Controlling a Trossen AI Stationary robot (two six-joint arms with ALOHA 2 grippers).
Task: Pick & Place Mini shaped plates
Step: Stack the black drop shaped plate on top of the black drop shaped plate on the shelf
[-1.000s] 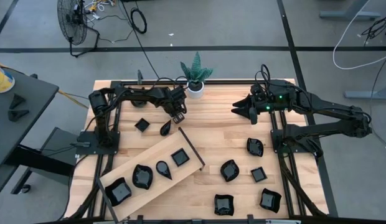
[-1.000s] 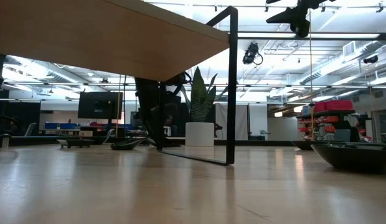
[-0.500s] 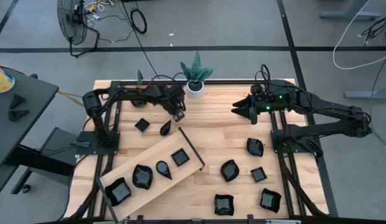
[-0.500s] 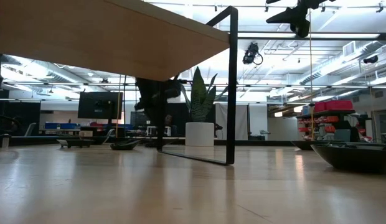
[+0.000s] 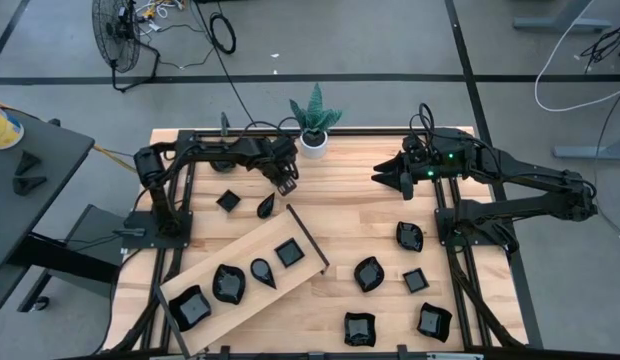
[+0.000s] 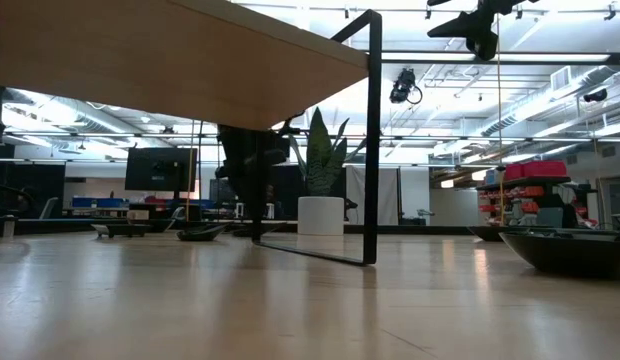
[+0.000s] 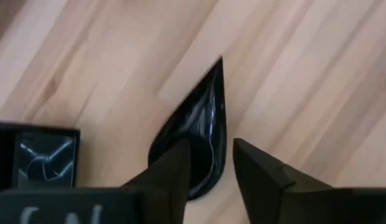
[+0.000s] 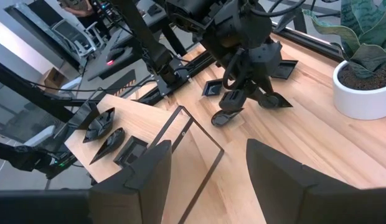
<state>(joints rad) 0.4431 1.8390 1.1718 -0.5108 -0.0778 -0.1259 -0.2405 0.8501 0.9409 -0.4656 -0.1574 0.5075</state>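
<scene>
On the board (image 5: 290, 278) sit four plates (image 5: 230, 283); eight wait on the table (image 5: 360, 225). Left gripper (image 5: 283, 186) hovers fingers spread over the teardrop plate (image 5: 266, 206); right gripper (image 5: 382, 176) waits, spread, empty.

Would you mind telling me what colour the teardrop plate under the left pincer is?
Glossy black, the teardrop plate shows best in the left wrist view, below the left pincer.
</scene>
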